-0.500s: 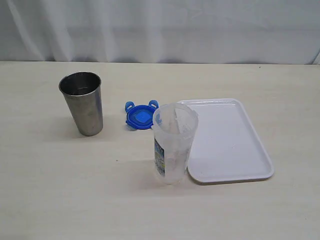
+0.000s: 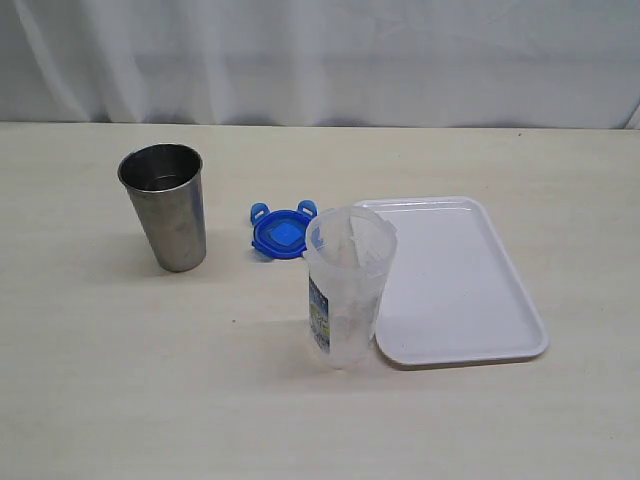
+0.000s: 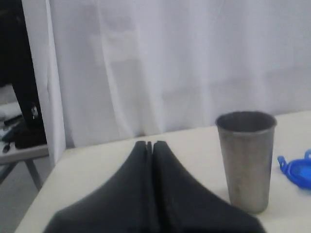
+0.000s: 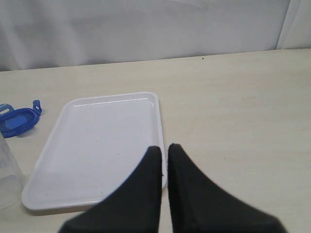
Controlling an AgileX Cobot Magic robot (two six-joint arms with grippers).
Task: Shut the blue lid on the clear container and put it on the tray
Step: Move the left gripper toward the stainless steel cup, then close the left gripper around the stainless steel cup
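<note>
The clear container stands upright and uncovered on the table, touching the left edge of the white tray. The blue lid lies flat on the table just behind the container, between it and the steel cup. Neither arm shows in the exterior view. My left gripper is shut with nothing in it, held high and level, short of the cup; the blue lid shows at that view's edge. My right gripper is shut and empty, held up short of the tray; the lid and a sliver of the container show there.
A grey stainless-steel tumbler stands upright left of the lid, also the tumbler in my left wrist view. A white curtain hangs behind the table's far edge. The table's left end and a dark stand show beyond it.
</note>
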